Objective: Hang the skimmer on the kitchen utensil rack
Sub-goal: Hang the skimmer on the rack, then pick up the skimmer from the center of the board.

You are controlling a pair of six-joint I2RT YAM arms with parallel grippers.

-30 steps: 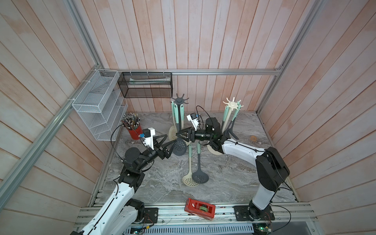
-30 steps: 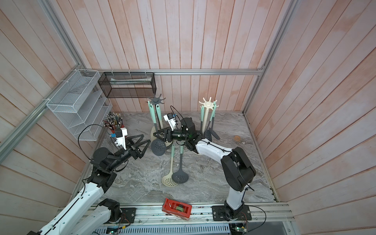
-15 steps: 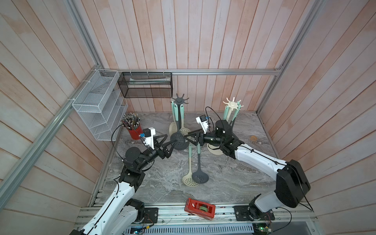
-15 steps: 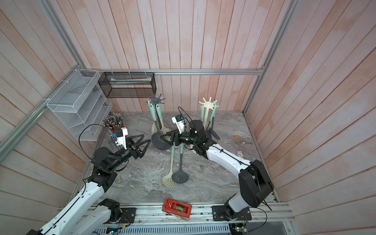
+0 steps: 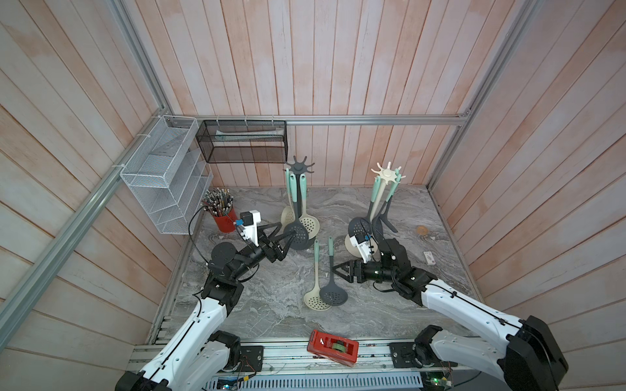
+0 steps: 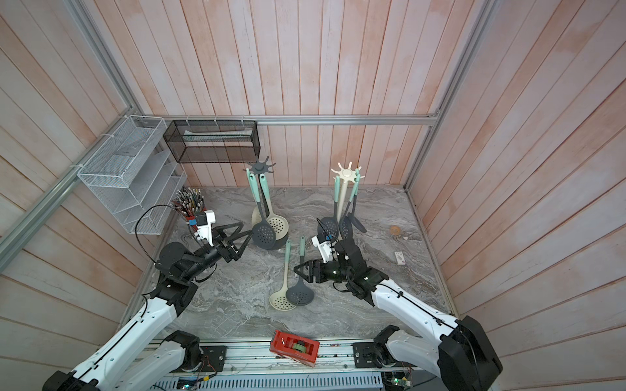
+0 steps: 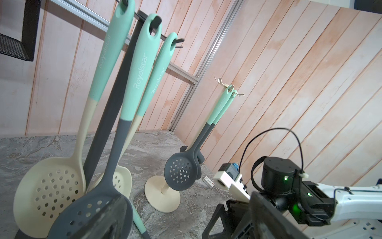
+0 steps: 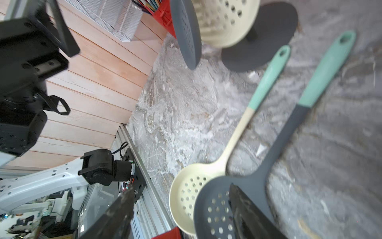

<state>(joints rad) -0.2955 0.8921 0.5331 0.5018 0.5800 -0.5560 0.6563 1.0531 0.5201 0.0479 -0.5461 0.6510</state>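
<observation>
– Near the handle of the grey skimmer (image 5: 333, 294), the right gripper (image 5: 338, 271) has its jaws apart and holds nothing, yes?
– Yes. This skimmer lies flat on the table (image 5: 271, 298), its head against the cream skimmer (image 5: 316, 300).
– And the left gripper (image 5: 287, 230)?
– Spread wide at the hanging skimmer (image 5: 298, 236) on the dark rack (image 5: 298, 166). If it touches the head, I cannot tell.

grey skimmer (image 5: 333, 294) lies flat beside cream skimmer (image 5: 315, 301), before dark rack (image 5: 298, 166).
</observation>
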